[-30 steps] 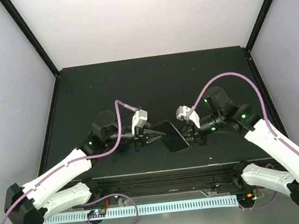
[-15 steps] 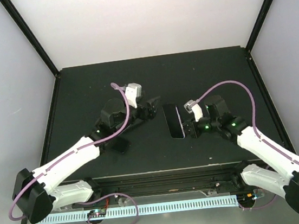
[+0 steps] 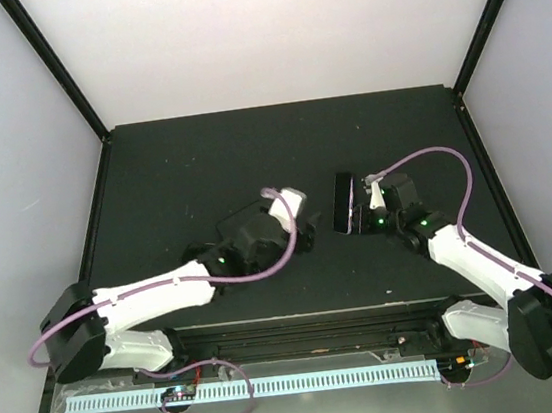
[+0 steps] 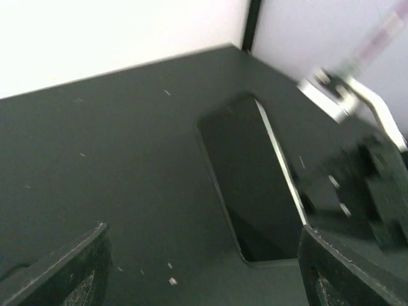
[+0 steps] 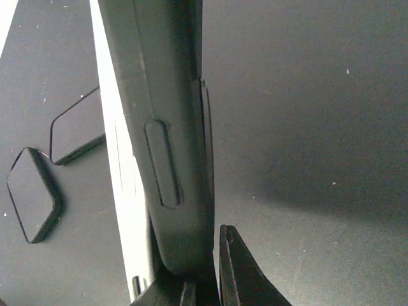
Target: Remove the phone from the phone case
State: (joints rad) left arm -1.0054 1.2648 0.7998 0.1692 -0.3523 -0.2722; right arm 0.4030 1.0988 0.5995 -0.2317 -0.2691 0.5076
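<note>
The phone case [image 5: 162, 127], grey with a raised side button, stands on its long edge above the table. The phone [image 5: 121, 166] shows as a silver edge along the case's left side. My right gripper [image 5: 207, 268] is shut on the case's lower end. From above, the phone [image 3: 343, 203] is a thin dark slab held by my right gripper [image 3: 360, 218]. In the left wrist view the phone's dark face [image 4: 252, 172] fills the middle. My left gripper [image 4: 201, 237] is open a little short of it, with nothing between its fingers. From above, the left gripper [image 3: 309, 233] sits left of the phone.
The black table [image 3: 181, 168] is walled by pale panels with black corner posts [image 3: 52, 68]. Two flat dark rounded shapes [image 5: 32, 194] show on the table at the left of the right wrist view. The right arm [image 3: 474, 258] reaches in from the near right.
My left gripper has opened and let go, then swung right toward the phone. My right gripper has carried the phone back and to the right, turning it on edge.
</note>
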